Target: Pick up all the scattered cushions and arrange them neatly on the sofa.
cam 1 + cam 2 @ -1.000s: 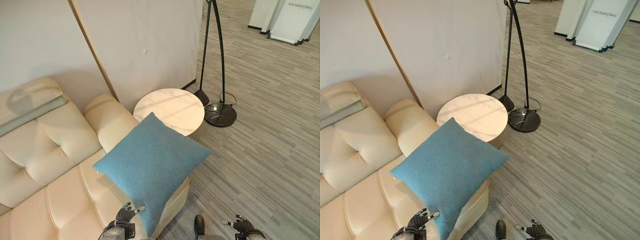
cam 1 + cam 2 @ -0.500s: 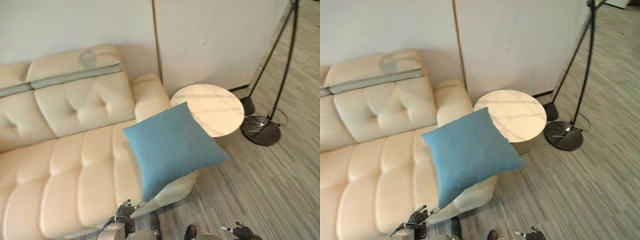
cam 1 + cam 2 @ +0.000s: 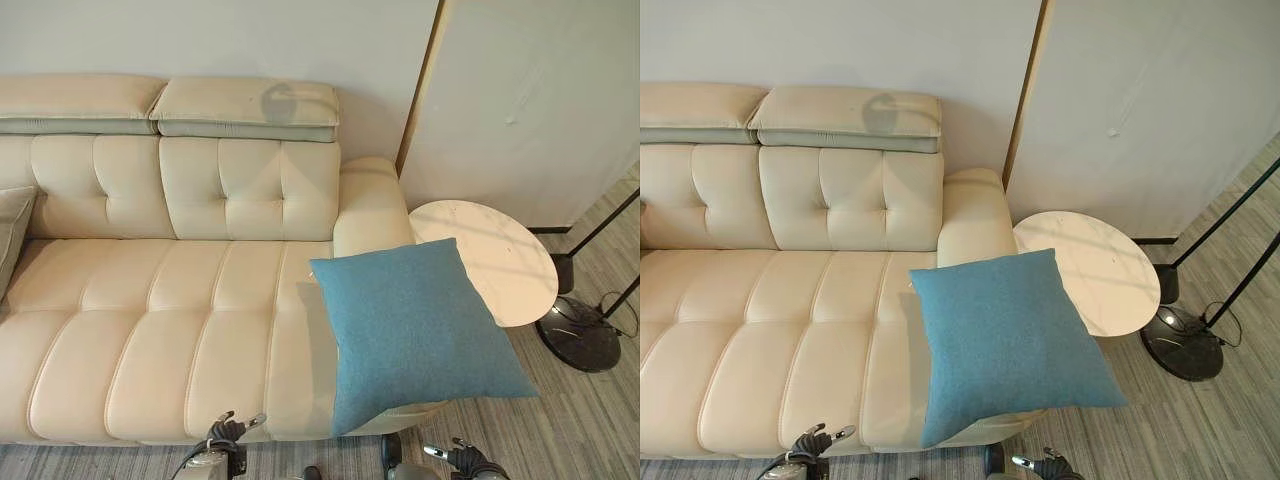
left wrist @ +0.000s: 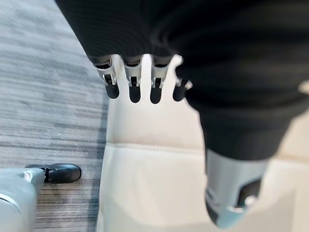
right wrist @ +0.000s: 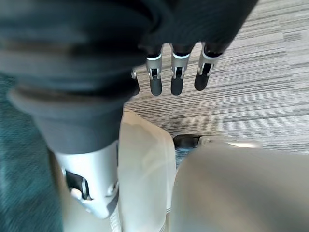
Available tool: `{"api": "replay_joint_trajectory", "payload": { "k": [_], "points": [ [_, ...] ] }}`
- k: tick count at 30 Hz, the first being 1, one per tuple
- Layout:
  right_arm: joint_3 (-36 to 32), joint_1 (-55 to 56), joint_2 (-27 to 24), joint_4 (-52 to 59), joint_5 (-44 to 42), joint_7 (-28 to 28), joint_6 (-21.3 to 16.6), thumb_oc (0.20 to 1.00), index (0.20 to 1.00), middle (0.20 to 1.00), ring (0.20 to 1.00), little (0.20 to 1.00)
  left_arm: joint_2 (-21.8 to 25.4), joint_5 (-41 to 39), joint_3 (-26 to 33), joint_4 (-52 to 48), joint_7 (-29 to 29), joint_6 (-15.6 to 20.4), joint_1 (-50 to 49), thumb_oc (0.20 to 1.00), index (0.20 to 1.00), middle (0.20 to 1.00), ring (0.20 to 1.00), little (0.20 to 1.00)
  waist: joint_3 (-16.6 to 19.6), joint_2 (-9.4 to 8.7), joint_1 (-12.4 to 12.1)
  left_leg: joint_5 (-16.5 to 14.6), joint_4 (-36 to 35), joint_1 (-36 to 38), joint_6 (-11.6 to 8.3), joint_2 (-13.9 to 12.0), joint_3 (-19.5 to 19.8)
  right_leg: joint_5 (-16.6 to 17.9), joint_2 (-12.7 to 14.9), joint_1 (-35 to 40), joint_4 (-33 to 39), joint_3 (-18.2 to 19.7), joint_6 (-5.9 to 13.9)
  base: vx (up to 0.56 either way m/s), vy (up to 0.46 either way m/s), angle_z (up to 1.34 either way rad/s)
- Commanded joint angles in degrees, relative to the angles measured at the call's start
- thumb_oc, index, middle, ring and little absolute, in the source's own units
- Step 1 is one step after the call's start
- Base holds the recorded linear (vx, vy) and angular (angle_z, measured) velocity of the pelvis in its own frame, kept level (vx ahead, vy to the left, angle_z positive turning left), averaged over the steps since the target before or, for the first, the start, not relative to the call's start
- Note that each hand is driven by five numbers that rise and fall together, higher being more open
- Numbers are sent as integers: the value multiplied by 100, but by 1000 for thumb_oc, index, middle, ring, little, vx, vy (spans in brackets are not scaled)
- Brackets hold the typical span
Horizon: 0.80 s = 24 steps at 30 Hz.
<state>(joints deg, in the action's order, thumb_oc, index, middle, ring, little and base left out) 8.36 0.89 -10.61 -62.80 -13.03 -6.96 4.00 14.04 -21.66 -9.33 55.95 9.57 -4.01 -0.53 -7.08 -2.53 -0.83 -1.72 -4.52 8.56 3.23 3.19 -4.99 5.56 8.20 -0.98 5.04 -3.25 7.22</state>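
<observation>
Blue fabric marked one of two cushions in sight: a square, soft-looking pillow lying flat on the right end of the cream sofa (image 3: 150, 330), over the armrest. Its outer corner hung past the seat's front edge, and one side reached toward the round marble tabletop (image 3: 495, 258) next to the sofa. It was on the sofa, then, but skewed and not yet propped against the backrest. At the far left end of the seat a sliver of another, pale cushion (image 3: 12, 240) showed.

Both robot hands hung low in front of the sofa, well apart from the cushion. The left robot hand (image 4: 145, 82) had its fingers straight and relaxed over the seat's front edge, holding nothing. The right robot hand (image 5: 176, 72) was likewise open and empty, above the striped floor (image 3: 590, 420).

Judging by its look, the cushion should be light, compressible and floppy, with a woven cover that grips well. Pinching the overhanging corner, or squeezing two opposite edges between the hands, seems the surest hold.
</observation>
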Motion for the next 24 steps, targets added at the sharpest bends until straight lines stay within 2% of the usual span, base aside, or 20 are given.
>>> {"api": "replay_joint_trajectory", "payload": {
  "k": [1,6,10,18,20,24],
  "points": [
    [126,-49,-114,-87,-25,-7,-49,1000,1000,1000,1000,1000,-112,-201,-16,-60,-14,200,137,1000,1000,1000,1000,1000,139,39,75,131,-48,-466,-415,-363,57,-595,-281,385,-4,-93,-42,123,-214,-4],
    [-160,26,-209,-772,-58,-142,-9,1000,1000,1000,1000,1000,-204,-268,85,234,16,195,160,1000,1000,1000,1000,1000,157,81,204,166,-48,-422,-556,-503,92,-763,-391,500,-4,-217,-150,79,-203,-5],
    [-637,8,-574,-1320,-208,-232,40,1000,1000,1000,1000,1000,-113,-398,303,506,16,227,296,1000,1000,1000,1000,1000,164,77,308,188,-48,-416,-643,-606,83,-835,-475,519,-4,-276,-210,45,-136,6],
    [-1398,-170,-1935,-1727,-221,-158,136,1000,1000,1000,1000,1000,522,-475,723,429,-84,331,578,1000,1000,1000,1000,1000,235,49,407,182,-48,-373,-732,-708,-17,-880,-538,539,-4,-293,-209,36,-56,-5],
    [-1519,-357,-2350,-1565,-238,-127,115,1000,1000,1000,1000,1000,625,-619,856,340,-78,344,640,1000,1000,1000,1000,1000,257,47,417,169,-48,-351,-740,-709,-38,-882,-542,555,-4,-283,-202,32,-2,-6],
    [-1426,-742,-2789,-791,-184,-159,35,1000,1000,1000,1000,1000,605,-997,1012,5,50,430,778,1000,1000,1000,1000,1000,280,48,441,144,-48,-353,-745,-716,-105,-874,-535,529,-4,-247,-185,21,17,-12]
  ]
}}
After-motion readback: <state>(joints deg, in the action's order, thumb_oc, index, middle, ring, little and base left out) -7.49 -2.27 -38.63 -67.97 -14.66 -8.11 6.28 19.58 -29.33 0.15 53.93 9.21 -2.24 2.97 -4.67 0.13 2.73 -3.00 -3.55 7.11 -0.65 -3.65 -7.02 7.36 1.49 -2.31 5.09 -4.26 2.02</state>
